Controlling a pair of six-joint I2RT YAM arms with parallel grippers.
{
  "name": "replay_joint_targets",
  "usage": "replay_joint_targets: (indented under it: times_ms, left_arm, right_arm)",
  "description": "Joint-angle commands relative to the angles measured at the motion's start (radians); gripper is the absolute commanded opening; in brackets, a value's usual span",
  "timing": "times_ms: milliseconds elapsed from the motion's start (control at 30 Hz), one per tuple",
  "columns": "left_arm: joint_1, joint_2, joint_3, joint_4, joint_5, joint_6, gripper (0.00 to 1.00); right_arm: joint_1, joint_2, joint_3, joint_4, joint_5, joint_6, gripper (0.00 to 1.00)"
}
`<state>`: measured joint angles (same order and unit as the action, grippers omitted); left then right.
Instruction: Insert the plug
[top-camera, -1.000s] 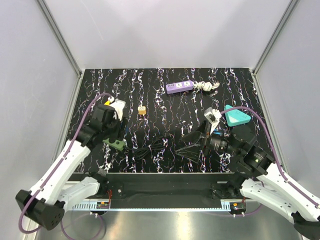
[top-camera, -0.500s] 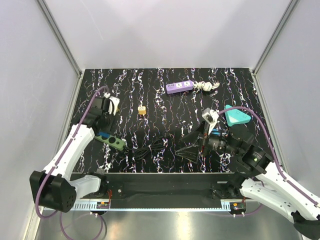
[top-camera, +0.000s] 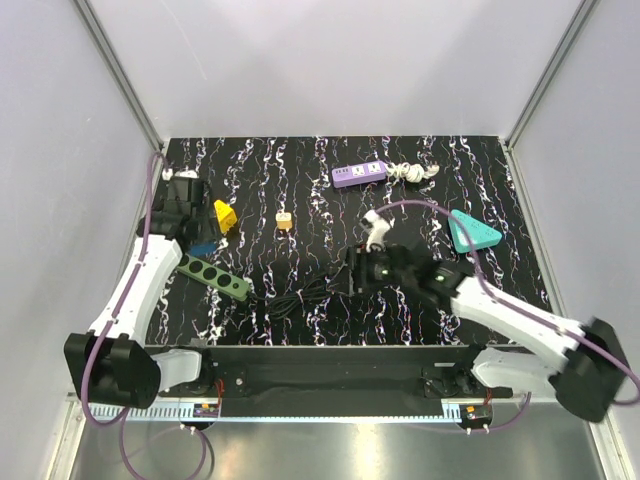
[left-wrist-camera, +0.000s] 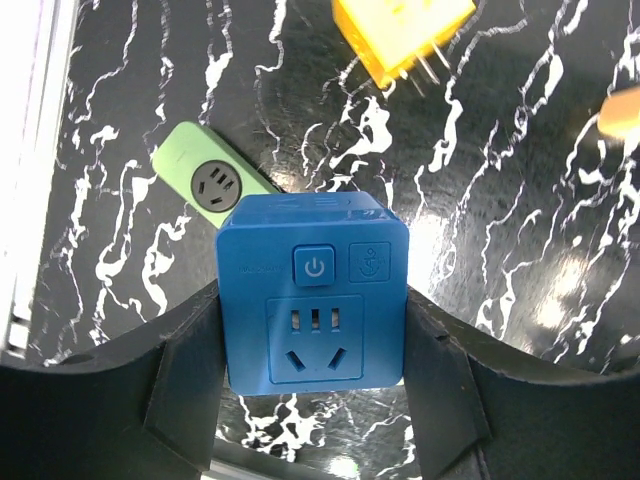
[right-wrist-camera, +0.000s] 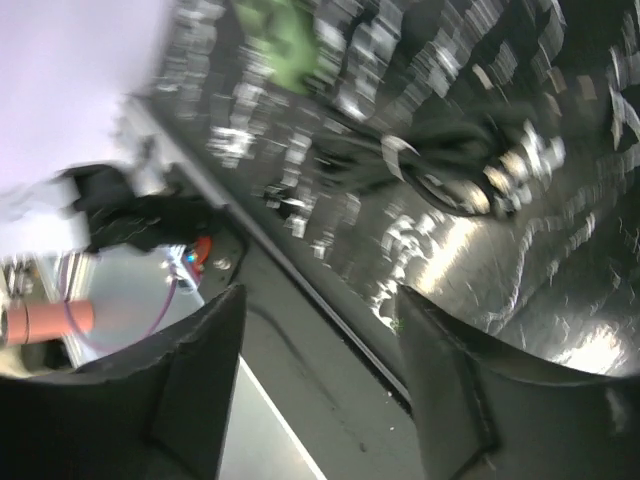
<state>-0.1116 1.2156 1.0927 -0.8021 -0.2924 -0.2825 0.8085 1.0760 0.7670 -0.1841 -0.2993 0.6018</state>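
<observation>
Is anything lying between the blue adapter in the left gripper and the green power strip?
Nothing visible. The blue adapter, in the left gripper, sits right by the green power strip's end socket; the yellow plug lies well aside.

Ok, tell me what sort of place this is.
Most likely a lab robot test cell: plain grey walls on aluminium posts box in a black marbled table, a purple power strip and a green power strip lie on it, and the left gripper holds a blue socket cube.
</observation>
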Motion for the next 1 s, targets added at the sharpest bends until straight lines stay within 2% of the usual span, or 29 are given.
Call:
replay_joint_targets:
  times_ms: [0, 67, 167, 267, 467, 600, 633, 700, 733, 767, 900, 933, 967]
  left_arm:
    - [0.027, -0.039, 0.042, 0.061, -0.054, -0.105, 0.0]
    - [0.027, -0.071, 0.03, 0.099, -0.054, -0.109, 0.0]
    - [0.027, -0.102, 0.01, 0.13, -0.079, -0.11, 0.0]
    - [0.027, -0.129, -0.03, 0.171, -0.073, -0.118, 0.0]
    - [0.024, -0.175, -0.106, 0.262, 0.085, -0.086, 0.0]
    - [0.02, -0.195, -0.143, 0.277, 0.133, -0.014, 0.0]
    - [0.02, -0.202, -0.145, 0.274, 0.136, 0.005, 0.0]
    - [0.016, -0.221, -0.146, 0.274, 0.133, 0.048, 0.0]
    - [0.006, -0.232, -0.146, 0.276, 0.125, 0.052, 0.0]
    - [0.0, -0.244, -0.148, 0.279, 0.102, 0.049, 0.0]
    - [-0.059, -0.283, -0.143, 0.287, 0.041, 0.1, 0.0]
    - [-0.072, -0.283, -0.146, 0.282, 0.017, 0.114, 0.0]
    - [-0.091, -0.284, -0.152, 0.282, -0.019, 0.132, 0.0]
  right_arm:
    - [0.043, 0.123, 0.031, 0.02, 0.113, 0.237, 0.61]
    - [0.06, 0.211, 0.037, 0.024, 0.182, 0.314, 0.57]
    - [0.099, 0.303, 0.04, 0.067, 0.251, 0.473, 0.61]
    - [0.145, 0.38, 0.04, 0.097, 0.345, 0.642, 0.6]
    - [0.167, 0.518, 0.078, 0.133, 0.428, 0.751, 0.59]
    - [0.166, 0.631, 0.164, 0.21, 0.437, 0.728, 0.57]
    - [0.164, 0.68, 0.187, 0.21, 0.44, 0.713, 0.51]
    - [0.138, 0.737, 0.239, 0.21, 0.44, 0.64, 0.32]
    - [0.121, 0.748, 0.248, 0.209, 0.43, 0.613, 0.06]
    - [0.1, 0.754, 0.252, 0.206, 0.421, 0.56, 0.0]
    - [-0.087, 0.743, 0.227, 0.192, 0.303, 0.39, 0.0]
    - [-0.171, 0.74, 0.233, 0.189, 0.219, 0.335, 0.0]
    - [-0.207, 0.737, 0.256, 0.157, 0.18, 0.211, 0.0]
